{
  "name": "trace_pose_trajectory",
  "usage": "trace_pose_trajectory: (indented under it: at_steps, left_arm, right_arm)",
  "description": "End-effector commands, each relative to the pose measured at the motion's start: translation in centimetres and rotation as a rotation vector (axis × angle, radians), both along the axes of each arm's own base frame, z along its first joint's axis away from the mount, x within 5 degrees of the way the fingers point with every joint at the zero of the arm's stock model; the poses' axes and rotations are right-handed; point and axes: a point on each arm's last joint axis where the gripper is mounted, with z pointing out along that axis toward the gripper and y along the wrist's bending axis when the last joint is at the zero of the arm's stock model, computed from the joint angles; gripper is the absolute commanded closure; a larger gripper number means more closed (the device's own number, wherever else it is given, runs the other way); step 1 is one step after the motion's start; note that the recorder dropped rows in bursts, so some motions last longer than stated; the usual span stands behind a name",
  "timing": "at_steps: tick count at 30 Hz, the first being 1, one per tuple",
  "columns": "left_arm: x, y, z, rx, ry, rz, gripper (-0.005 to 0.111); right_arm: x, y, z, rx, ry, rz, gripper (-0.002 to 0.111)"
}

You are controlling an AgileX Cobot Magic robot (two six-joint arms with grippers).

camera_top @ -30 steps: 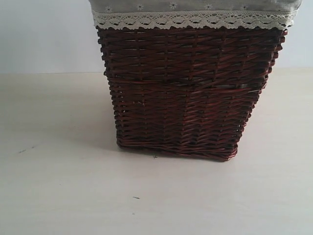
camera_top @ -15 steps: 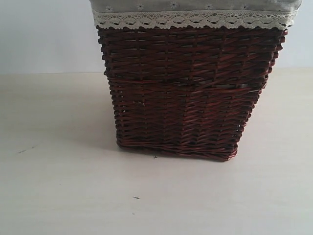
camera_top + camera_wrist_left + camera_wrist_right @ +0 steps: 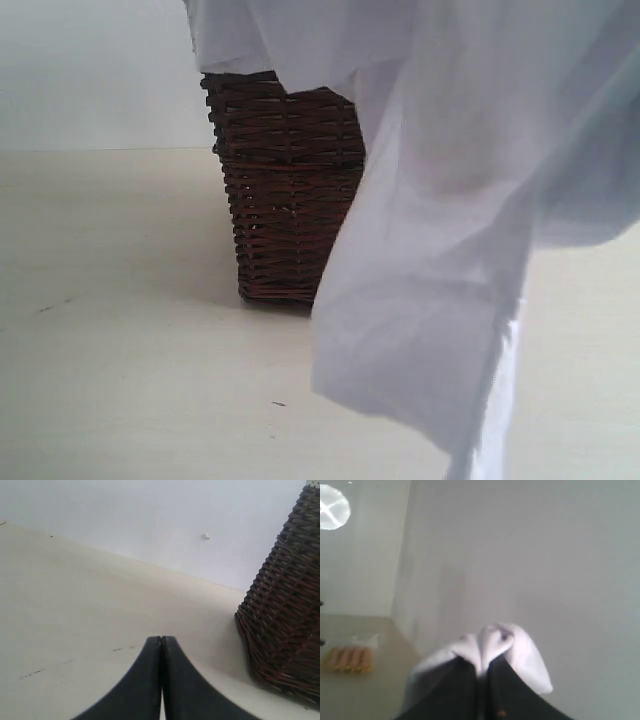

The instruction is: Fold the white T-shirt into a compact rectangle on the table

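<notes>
The white T-shirt (image 3: 460,230) hangs in the air in front of the exterior camera, draped down over the right and top of the view toward the table (image 3: 120,380). My right gripper (image 3: 484,664) is shut on a bunched fold of the white T-shirt (image 3: 520,650), raised with only wall behind it. My left gripper (image 3: 161,641) is shut with nothing in it, held well above the table (image 3: 75,610) with the wicker basket ahead to its right. Neither gripper shows in the exterior view.
A dark wicker basket (image 3: 285,190) stands on the table at the back, its right half hidden by the cloth; in the left wrist view the basket (image 3: 285,610) is at the right edge, away from my left gripper. Small dark specks (image 3: 277,404) mark the table.
The white T-shirt has come into the exterior view from above, now covering the basket's lace-trimmed rim and its right side. The basket itself has not moved.
</notes>
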Motion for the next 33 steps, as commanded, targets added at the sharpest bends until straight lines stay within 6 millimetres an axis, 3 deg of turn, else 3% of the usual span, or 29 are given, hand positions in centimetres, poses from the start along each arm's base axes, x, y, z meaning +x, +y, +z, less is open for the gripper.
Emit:
trace_pose_trajectory:
  at_steps: [1,7,13,19,25,33]
  left_arm:
    - [0.0,0.0,0.1,-0.009,-0.007,0.0,0.107]
    - [-0.1,0.0,0.1,-0.009,-0.005,0.0,0.107]
    - [-0.1,0.0,0.0,-0.009,-0.001,-0.001,0.107]
    - [-0.1,0.0,0.0,-0.009,-0.001,-0.001,0.107]
    - [-0.1,0.0,0.0,-0.009,-0.001,-0.001,0.107]
    - [-0.1,0.0,0.0,-0.009,-0.001,-0.001,0.107]
  right_arm:
    - [1.3,0.9,-4.6,-0.103,0.183,0.162,0.108]
    - [3.3,1.4,-11.1,-0.176,0.311,0.213,0.108]
    - [2.8,2.0,-15.2,-0.221,0.349,0.251,0.108]
    - [2.4,3.5,-21.9,-0.283,0.447,0.286,0.108]
    - [4.3,5.6,-27.7,-0.373,0.539,0.212,0.108]
    - [9.3,6.4,-33.7,-0.51,0.621,-0.035,0.108]
